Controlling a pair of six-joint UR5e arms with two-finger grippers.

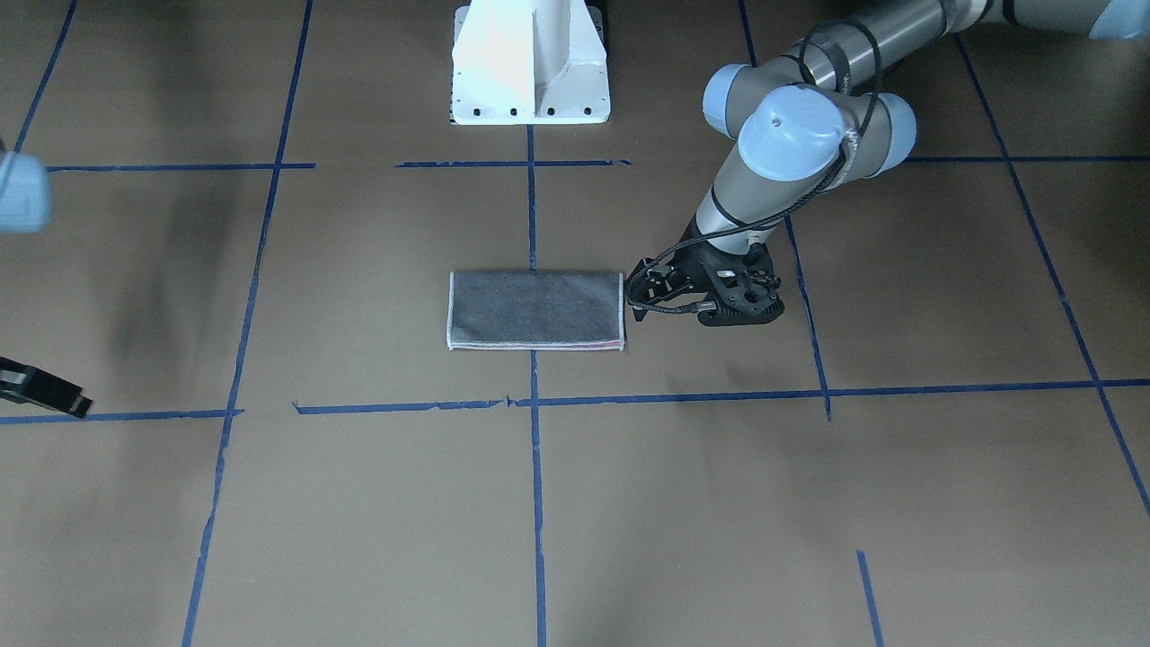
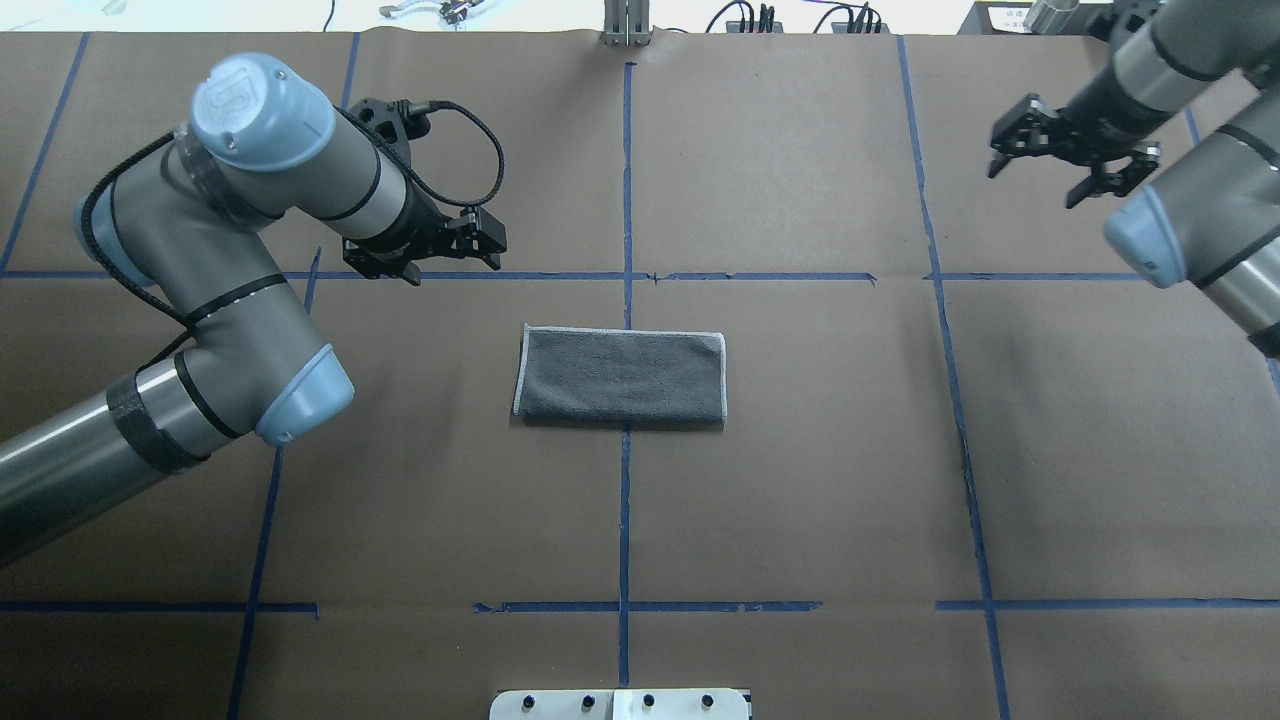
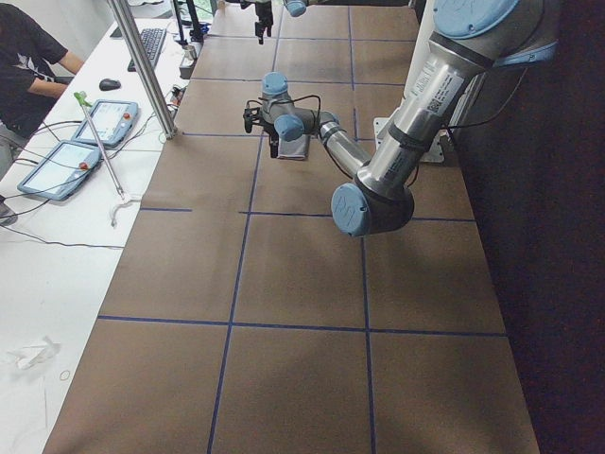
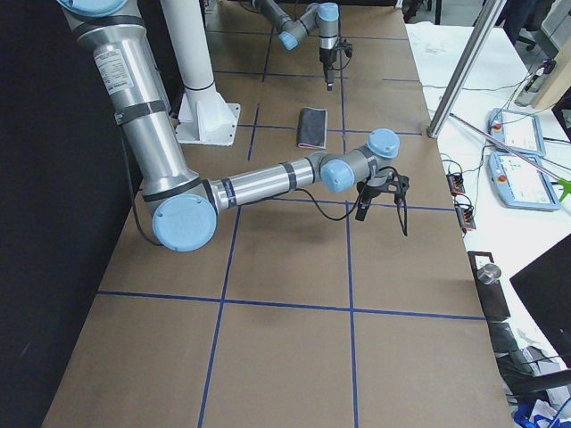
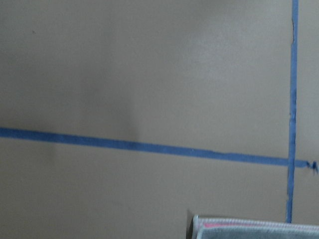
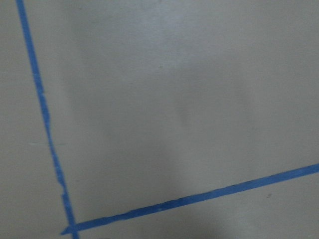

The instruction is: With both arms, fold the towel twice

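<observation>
The towel (image 1: 535,308) (image 2: 620,377) lies flat mid-table as a folded rectangle, grey face up, with a whitish border and a sliver of pink at one edge (image 5: 254,230). My left gripper (image 1: 636,292) (image 2: 455,262) hangs open just off the towel's short edge on the robot's left. It holds nothing and stays clear of the cloth. My right gripper (image 2: 1035,180) is far off at the table's far right, its fingers spread and empty. Only one of its black fingers (image 1: 40,386) shows in the front-facing view.
Blue tape lines (image 2: 626,200) divide the brown table into squares. The white pedestal base (image 1: 530,67) stands at the robot's side of the table. In the left side view a person sits at a side bench with tablets (image 3: 104,123).
</observation>
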